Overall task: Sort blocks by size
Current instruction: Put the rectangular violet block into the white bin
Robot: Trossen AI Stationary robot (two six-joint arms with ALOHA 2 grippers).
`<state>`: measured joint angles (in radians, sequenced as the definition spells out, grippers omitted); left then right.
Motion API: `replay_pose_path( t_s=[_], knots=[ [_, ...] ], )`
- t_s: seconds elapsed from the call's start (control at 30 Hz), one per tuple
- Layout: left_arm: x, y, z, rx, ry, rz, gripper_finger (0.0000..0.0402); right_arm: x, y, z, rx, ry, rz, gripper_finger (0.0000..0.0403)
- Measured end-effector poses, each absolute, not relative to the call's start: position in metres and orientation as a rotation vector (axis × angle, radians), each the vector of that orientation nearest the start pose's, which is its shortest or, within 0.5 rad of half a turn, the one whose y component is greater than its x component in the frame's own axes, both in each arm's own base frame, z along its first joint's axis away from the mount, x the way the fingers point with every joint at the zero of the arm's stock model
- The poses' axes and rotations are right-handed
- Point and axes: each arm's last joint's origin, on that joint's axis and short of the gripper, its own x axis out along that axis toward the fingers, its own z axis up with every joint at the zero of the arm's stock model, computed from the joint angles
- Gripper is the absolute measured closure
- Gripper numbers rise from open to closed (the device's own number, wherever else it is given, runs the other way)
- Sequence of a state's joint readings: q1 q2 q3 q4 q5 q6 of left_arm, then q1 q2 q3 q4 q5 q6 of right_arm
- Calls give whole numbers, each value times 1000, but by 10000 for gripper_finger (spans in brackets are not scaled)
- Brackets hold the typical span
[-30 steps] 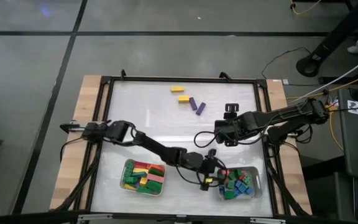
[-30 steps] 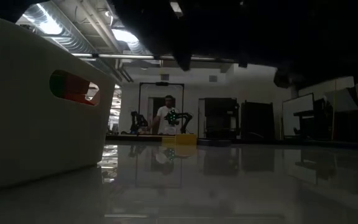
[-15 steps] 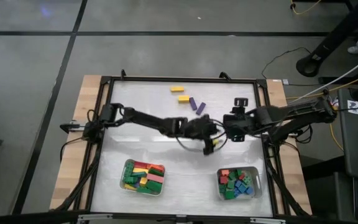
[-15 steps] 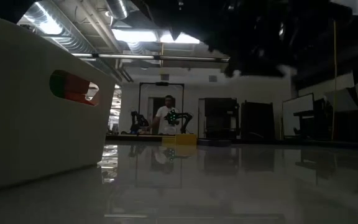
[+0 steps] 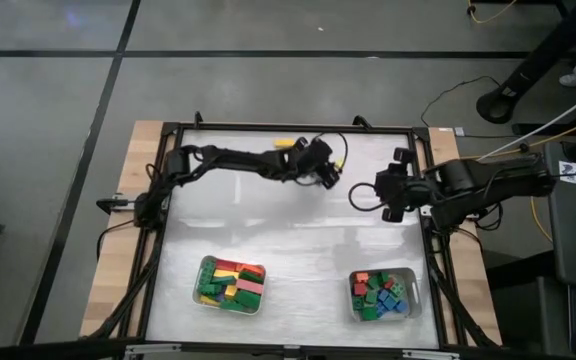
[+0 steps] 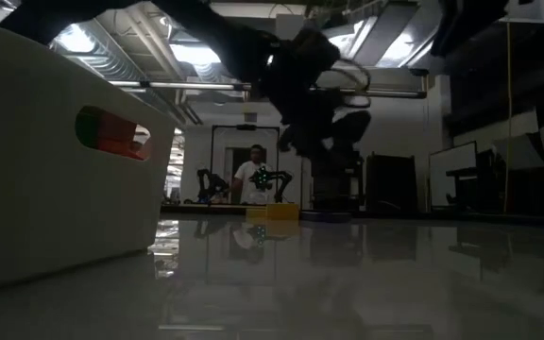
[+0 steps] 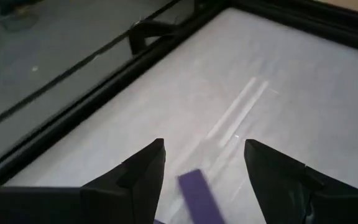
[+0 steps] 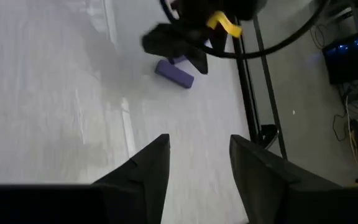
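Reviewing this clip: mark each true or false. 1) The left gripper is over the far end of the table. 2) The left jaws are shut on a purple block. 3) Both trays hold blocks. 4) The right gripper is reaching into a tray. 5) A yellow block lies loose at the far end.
1) True: the left gripper is at the far end of the table.
2) False: its jaws stand open, with a purple block on the table between them.
3) True: the left tray and the right tray both hold blocks.
4) False: the right gripper hangs by the table's right side, jaws open, away from both trays.
5) True: a yellow block lies there.
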<state>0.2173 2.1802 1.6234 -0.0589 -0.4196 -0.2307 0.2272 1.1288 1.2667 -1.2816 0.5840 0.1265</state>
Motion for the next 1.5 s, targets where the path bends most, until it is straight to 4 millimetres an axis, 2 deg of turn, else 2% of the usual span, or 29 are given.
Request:
replay_pose_path(
  t_s=[0.13,0.3,0.47,0.73,0.93,1.07,1.27,1.5],
  knots=[
    [472,135,171,-233,584,631,194,173,24,355,-334,1010,-379,235],
    [475,135,147,-240,640,604,194,153,19,361,-304,943,-379,235],
    [476,136,131,-198,677,614,194,133,15,352,-245,847,-362,235],
    [477,134,130,-160,689,624,194,119,14,321,-151,731,-276,235],
    [477,131,129,-160,697,618,194,117,14,294,-149,750,-258,235],
    [476,130,128,-163,716,619,194,118,14,283,-160,779,-259,235],
    [474,128,124,-224,746,587,194,121,16,280,-143,765,-236,235],
    [477,123,118,-184,759,586,194,123,16,282,-131,734,-233,235]
  ],
)
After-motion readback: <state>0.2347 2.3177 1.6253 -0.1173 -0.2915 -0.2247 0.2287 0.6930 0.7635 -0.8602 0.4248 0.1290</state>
